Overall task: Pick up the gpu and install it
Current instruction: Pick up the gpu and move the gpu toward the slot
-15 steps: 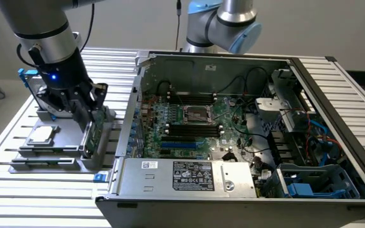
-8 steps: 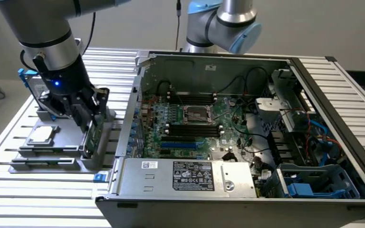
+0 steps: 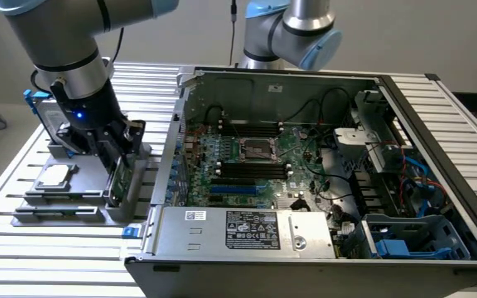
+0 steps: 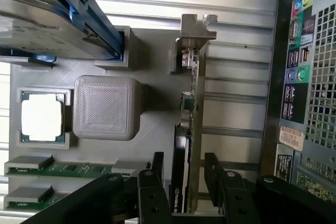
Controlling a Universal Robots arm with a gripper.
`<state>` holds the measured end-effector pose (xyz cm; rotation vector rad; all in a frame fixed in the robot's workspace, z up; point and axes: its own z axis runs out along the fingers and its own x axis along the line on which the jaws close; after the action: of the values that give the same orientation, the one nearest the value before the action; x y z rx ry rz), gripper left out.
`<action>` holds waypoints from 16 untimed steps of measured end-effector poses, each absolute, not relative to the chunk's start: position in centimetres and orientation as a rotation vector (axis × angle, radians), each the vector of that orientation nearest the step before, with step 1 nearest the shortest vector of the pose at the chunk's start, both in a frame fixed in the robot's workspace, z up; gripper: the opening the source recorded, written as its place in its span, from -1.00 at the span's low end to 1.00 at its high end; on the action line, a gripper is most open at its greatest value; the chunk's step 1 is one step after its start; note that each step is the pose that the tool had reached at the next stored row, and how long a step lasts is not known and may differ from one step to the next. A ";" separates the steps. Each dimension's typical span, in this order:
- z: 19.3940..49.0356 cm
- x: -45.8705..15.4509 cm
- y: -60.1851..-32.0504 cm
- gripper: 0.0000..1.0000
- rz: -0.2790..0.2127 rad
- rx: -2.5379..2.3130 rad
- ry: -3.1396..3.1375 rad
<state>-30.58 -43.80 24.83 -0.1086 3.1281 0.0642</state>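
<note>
Directly below the wrist, the pincer (image 4: 184, 163) is spread, one finger on each side of the gpu (image 4: 185, 129) with a sliver of gap. The gpu stands on edge between them in the grey holder (image 4: 157, 77) on the desk (image 3: 48, 261). Beside the pincer sits an open computer case (image 3: 305, 161).

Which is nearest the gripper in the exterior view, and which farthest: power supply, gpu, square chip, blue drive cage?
1. gpu, upright between the gripper's open fingers.
2. square chip, toward the exterior view's left.
3. power supply, toward the exterior view's right.
4. blue drive cage, farther toward the exterior view's right.
</note>
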 end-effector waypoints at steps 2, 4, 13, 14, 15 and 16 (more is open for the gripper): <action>24.6 -30.7 -43.6 -0.11 0.064 -0.098 3.128; 24.5 -30.8 -43.6 -0.11 0.064 -0.089 3.128; 24.5 -30.9 -43.6 -0.15 0.064 -0.073 3.129; 24.5 -30.9 -43.7 -0.15 0.064 -0.073 3.129; 24.5 -30.9 -43.7 -0.29 0.064 -0.073 3.129; 24.5 -30.9 -43.7 -0.29 0.064 -0.073 3.129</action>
<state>-30.92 -43.65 24.49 -0.0726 3.1287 0.0639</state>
